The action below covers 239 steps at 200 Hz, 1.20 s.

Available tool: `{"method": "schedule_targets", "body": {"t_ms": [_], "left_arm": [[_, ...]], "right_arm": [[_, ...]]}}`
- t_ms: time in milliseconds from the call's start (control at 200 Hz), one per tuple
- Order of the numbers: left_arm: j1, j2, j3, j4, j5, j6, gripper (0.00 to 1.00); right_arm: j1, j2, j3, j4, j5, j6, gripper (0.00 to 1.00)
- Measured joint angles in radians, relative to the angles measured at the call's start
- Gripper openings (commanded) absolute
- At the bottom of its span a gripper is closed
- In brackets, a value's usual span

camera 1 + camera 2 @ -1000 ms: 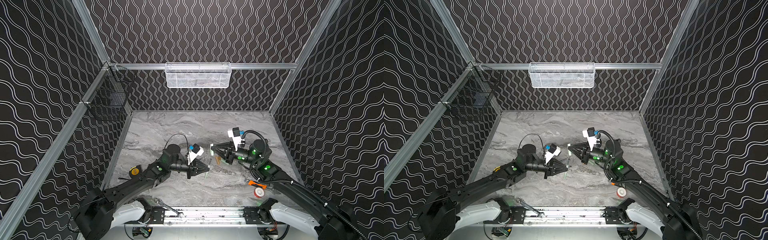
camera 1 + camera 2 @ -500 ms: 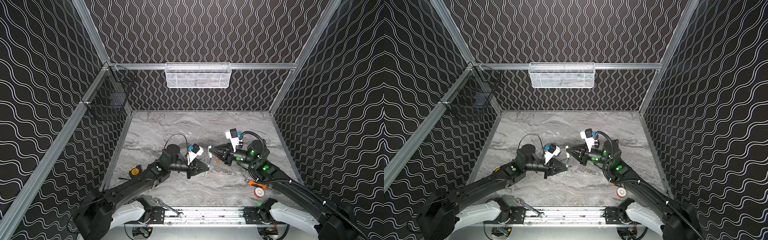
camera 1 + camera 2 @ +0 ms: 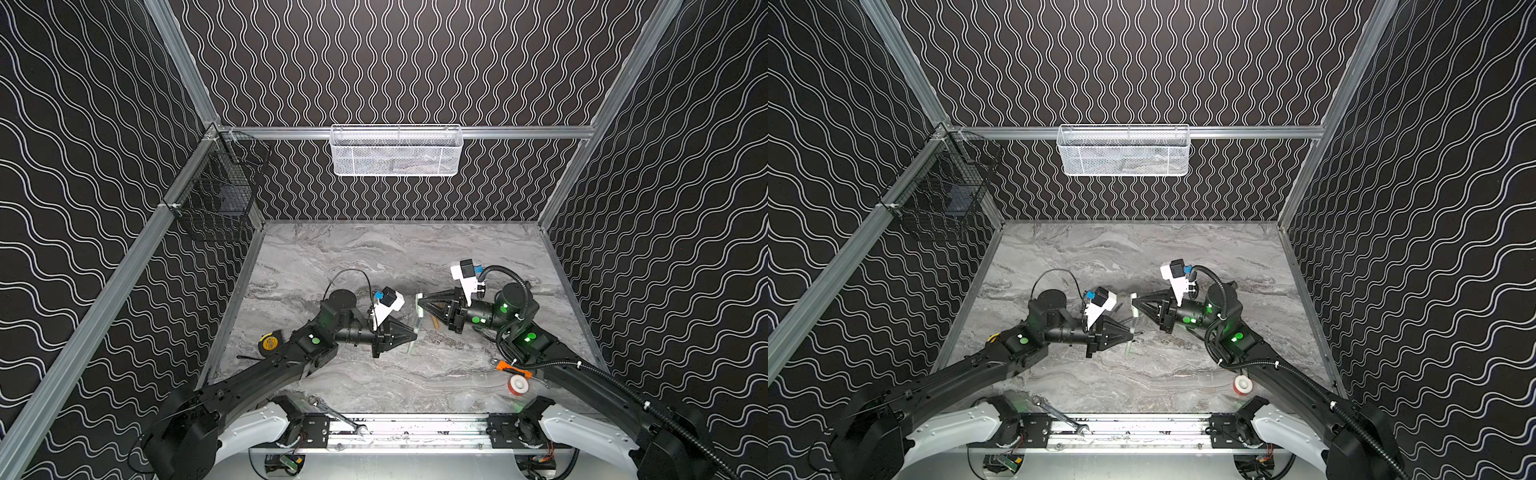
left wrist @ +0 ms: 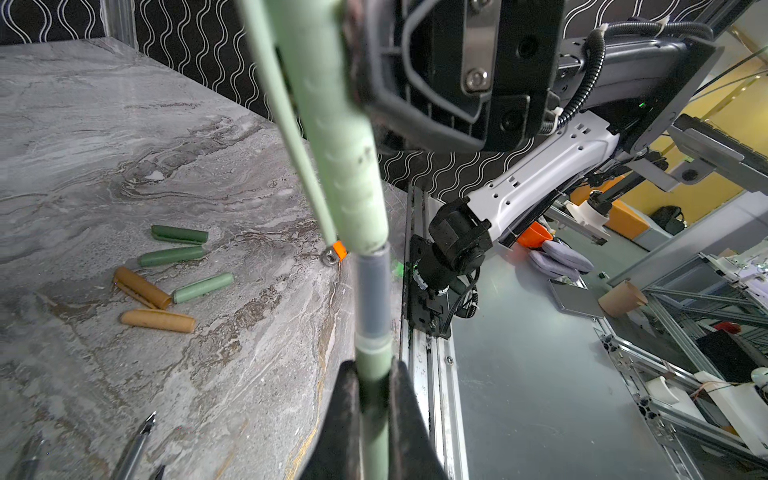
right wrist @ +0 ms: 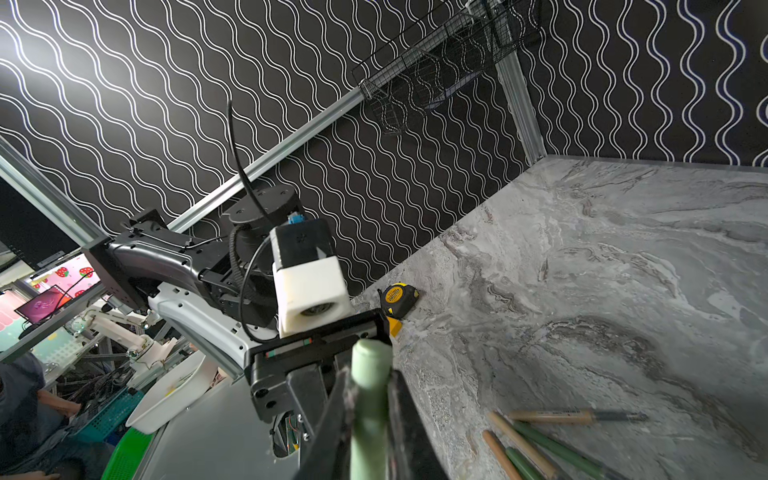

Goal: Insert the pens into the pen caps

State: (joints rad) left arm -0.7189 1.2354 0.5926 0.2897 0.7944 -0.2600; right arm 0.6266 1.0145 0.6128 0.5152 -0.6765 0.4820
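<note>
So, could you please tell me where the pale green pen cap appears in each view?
In both top views: pale green pen cap held near the middle.
Left wrist: cap close up, over the pen.
Right wrist: cap in the right gripper.
Shared landmark: marble table.

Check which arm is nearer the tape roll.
Right. The tape roll lies just beside the right arm, at the table's near right edge. The left arm is on the opposite side, well apart from it.

table (image 4: pixel 104 137): grey marble-look slab, smooth, slight sheen. pale green cap (image 4: pixel 345 158) + pen (image 4: pixel 374 374): matt plastic, cap dimpled. loose caps (image 4: pixel 172 257): matt too. white basket (image 3: pixel 395 160): metal mesh. frame rail (image 3: pixel 519 132): bare metal.
</note>
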Motion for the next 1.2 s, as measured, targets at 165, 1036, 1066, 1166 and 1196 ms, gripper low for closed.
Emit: {"method": "schedule_targets", "body": {"t_ms": [165,1036,1066,1166,1196], "left_arm": [[0.005,-0.010,-0.018,0.016,0.007,-0.010,0.00],[0.019,-0.014,-0.011,0.059,0.048,-0.025,0.00],[0.019,-0.017,-0.011,0.058,0.047,-0.025,0.00],[0.019,-0.031,-0.011,0.048,0.046,-0.025,0.00],[0.019,-0.035,-0.011,0.045,0.045,-0.025,0.00]], "right_arm": [[0.014,-0.018,-0.056,0.089,0.021,0.025,0.16],[0.103,-0.025,-0.140,0.322,0.160,0.067,0.16],[0.106,-0.024,-0.141,0.329,0.163,0.059,0.16],[0.117,-0.020,-0.142,0.344,0.167,0.056,0.16],[0.121,-0.019,-0.142,0.347,0.170,0.051,0.16]]}}
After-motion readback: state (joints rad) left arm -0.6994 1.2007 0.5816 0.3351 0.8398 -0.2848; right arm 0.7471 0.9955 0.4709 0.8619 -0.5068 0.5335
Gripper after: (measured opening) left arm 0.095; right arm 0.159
